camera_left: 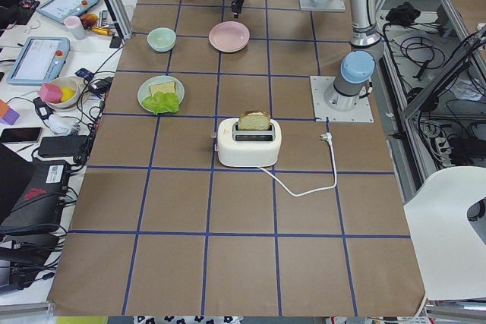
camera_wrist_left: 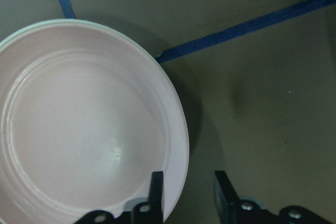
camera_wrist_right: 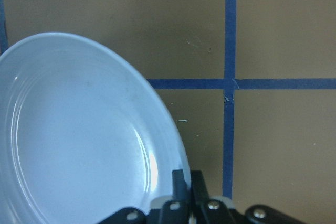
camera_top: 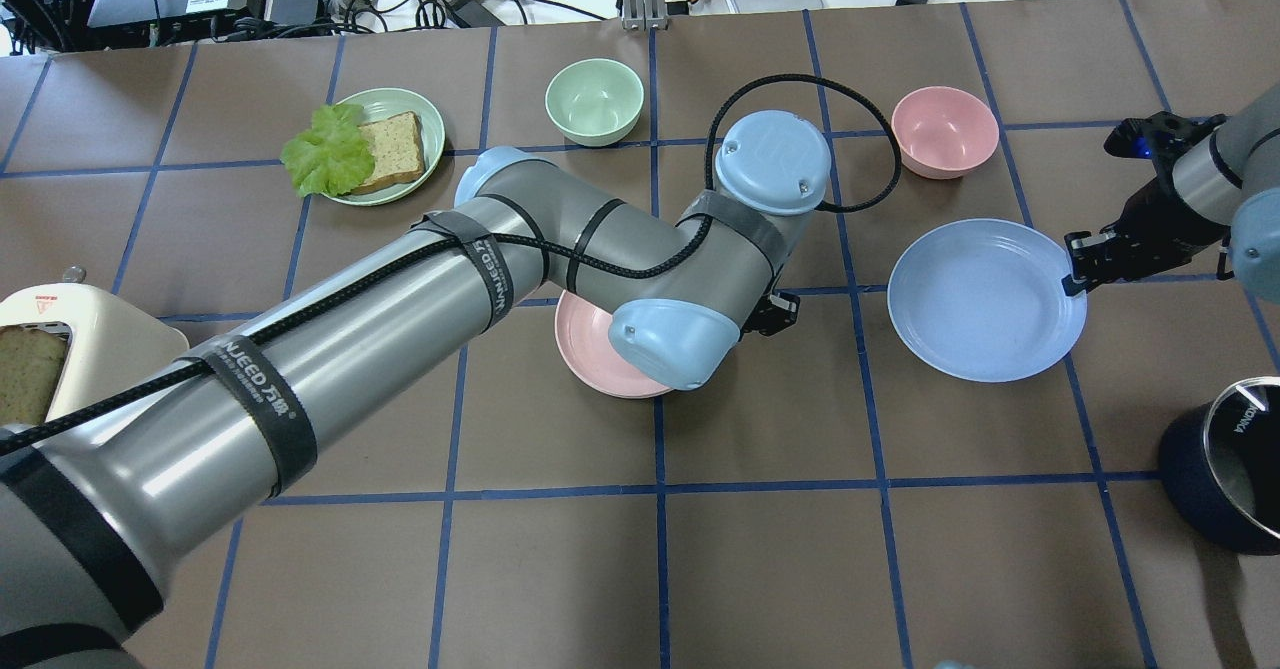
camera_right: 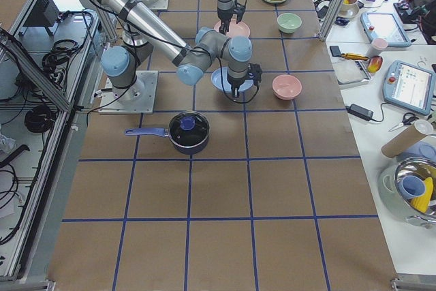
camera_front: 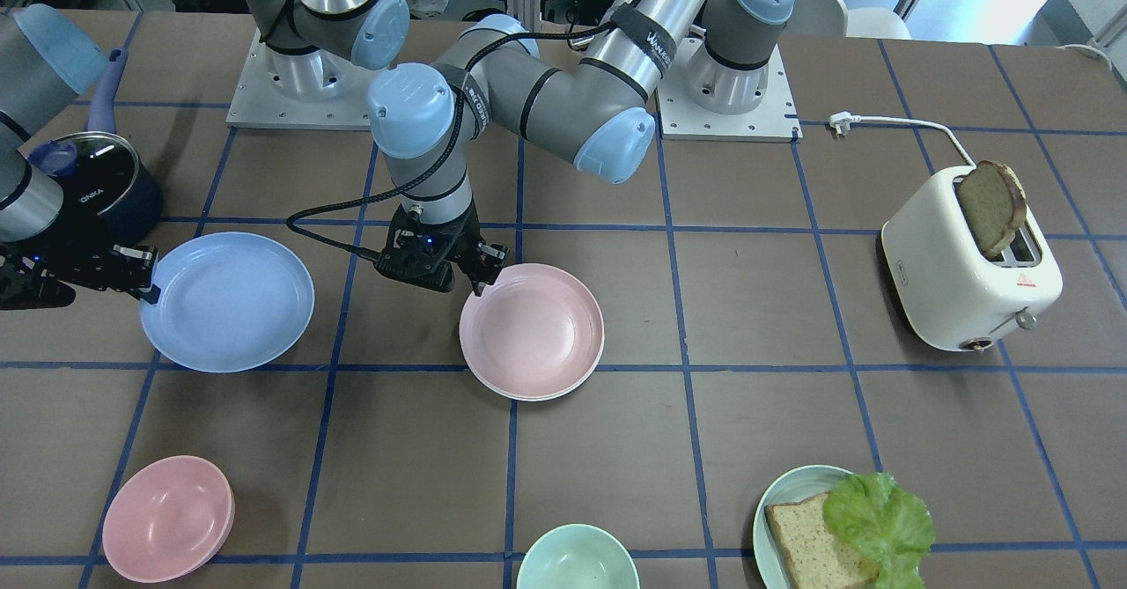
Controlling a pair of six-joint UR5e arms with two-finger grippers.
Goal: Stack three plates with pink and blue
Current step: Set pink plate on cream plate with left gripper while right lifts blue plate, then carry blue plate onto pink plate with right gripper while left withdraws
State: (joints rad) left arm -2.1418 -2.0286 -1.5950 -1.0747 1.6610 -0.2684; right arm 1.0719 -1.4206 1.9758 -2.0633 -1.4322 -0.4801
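Brown table [camera_front: 748,307], blue tape grid [camera_front: 687,367]

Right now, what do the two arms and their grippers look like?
The left arm and right arm are silver-grey tubes with light-blue round joint caps. The left arm carries a black cable under black straps with white lettering. The left gripper and right gripper are black, with slim flat fingers.

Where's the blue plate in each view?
Front: blue plate, left.
Overhead: right side.
Left side: cannot tell; far end crowded.
Right side: upper middle, partly hidden.
Left wrist: not in it.
Right wrist: fills the left.
Landmark: the pink bowl beside it.
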